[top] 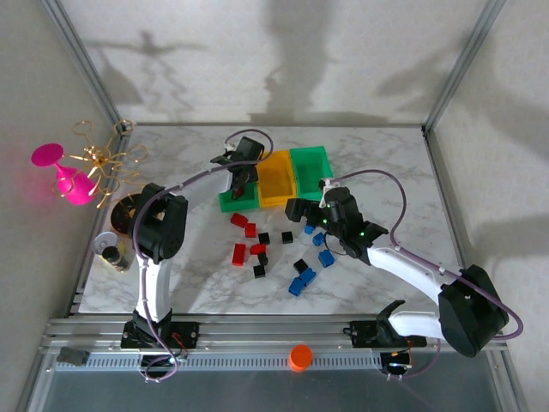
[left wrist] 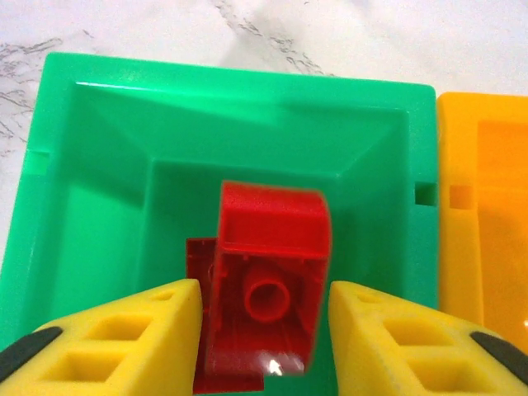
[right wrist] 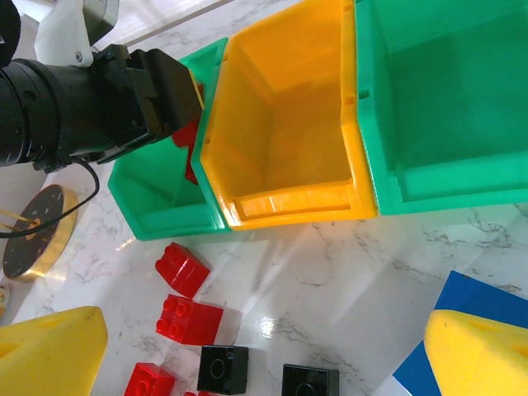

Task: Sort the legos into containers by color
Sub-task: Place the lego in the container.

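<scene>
Marble desk [top: 377, 172], with loose legos lying closest to the arms: blue legos [top: 304, 276] on the right, black legos [top: 259, 270] and red legos [top: 239, 253] more to the left. The right hand [right wrist: 264, 355] hovers just over them, fingers spread wide and nothing in it. Behind that is the row of containers [right wrist: 289, 206]. The left hand [left wrist: 264, 330] hangs over the left green bin [left wrist: 107, 165] with a red brick [left wrist: 272, 247] between its fingers and a second red brick [left wrist: 200, 256] lower down. It's loose, not gripped.
</scene>
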`<state>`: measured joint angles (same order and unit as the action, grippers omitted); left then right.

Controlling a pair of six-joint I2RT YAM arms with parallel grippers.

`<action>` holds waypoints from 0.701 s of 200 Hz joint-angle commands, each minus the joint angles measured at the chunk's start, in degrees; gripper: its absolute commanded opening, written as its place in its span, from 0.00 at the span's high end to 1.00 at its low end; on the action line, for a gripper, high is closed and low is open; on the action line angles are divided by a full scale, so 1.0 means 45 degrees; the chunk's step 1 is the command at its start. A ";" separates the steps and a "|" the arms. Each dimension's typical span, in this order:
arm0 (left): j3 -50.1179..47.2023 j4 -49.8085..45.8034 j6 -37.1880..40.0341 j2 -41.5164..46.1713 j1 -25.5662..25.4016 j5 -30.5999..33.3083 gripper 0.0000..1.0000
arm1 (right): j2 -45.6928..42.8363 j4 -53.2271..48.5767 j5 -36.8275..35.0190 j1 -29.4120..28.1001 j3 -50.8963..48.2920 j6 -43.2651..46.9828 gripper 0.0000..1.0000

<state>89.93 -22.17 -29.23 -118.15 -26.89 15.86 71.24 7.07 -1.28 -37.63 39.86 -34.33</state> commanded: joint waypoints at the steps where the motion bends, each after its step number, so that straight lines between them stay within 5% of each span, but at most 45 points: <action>1: 0.0443 -0.0273 0.0266 0.0037 0.0086 -0.0228 0.53 | -0.0047 0.0128 0.0108 0.0080 0.0232 0.0013 0.01; 54: 0.0210 -0.0554 0.0265 0.1286 0.0078 -0.0653 0.50 | -0.0113 0.0090 0.0410 0.0077 0.0518 0.0289 0.01; 140: -0.5903 0.1076 -0.0999 0.6768 -0.0542 -0.2068 0.49 | -0.0166 0.0106 0.1652 -0.0079 -0.0702 0.1222 0.01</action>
<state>69.65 -18.48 -30.68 -92.23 -27.40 8.49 71.24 7.09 3.64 -37.63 38.76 -30.44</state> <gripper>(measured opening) 0.508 0.988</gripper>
